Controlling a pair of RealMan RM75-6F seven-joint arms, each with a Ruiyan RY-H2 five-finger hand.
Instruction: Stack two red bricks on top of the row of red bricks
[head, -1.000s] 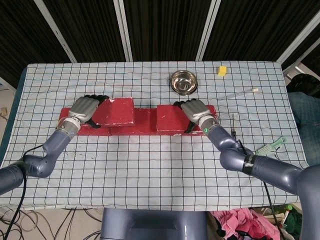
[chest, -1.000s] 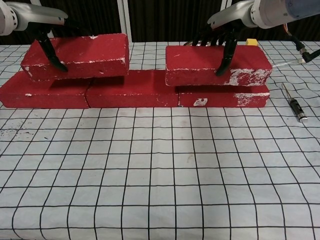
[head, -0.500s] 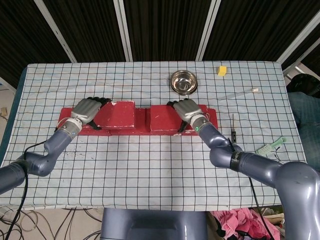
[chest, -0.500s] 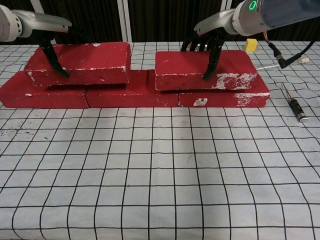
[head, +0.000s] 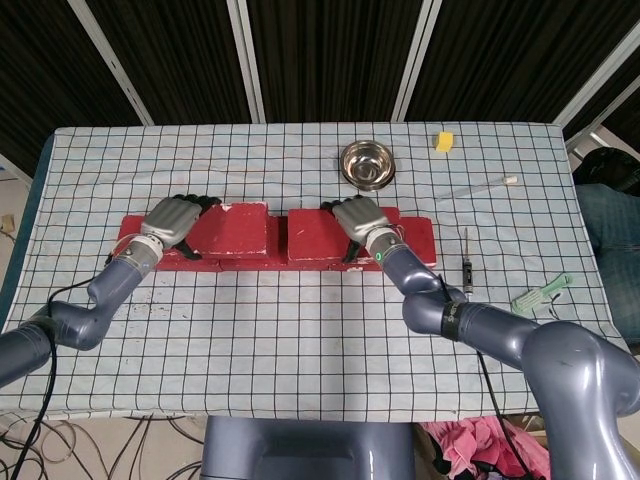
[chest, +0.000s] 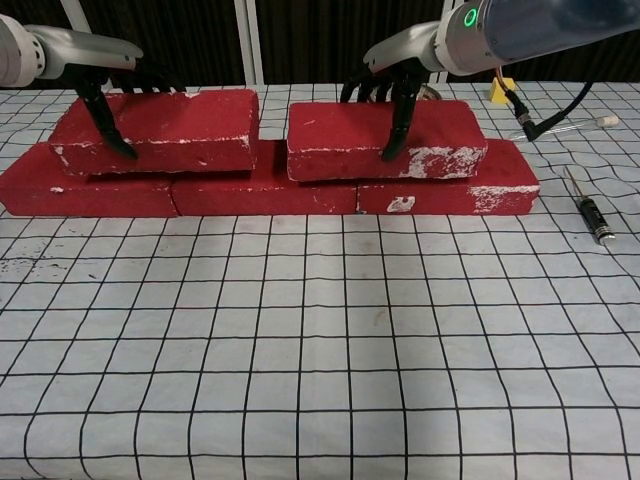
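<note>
The right hand (head: 358, 217) in the head view grips the right upper brick (head: 318, 235) on the bottom row (head: 418, 238), while the left hand (head: 172, 220) grips the left upper brick (head: 235, 228); a narrow gap separates the two. In the chest view the right upper brick sits flat on that row, while the left one is still held slightly tilted just above it; I judge closing the gap needs level sliding, then letting go gently.

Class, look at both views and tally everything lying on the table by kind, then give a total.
Red bricks: 5
Metal bowl: 1
Yellow block: 1
Thin clear rod: 1
Screwdriver: 1
Green-handled tool: 1
Total: 10
</note>
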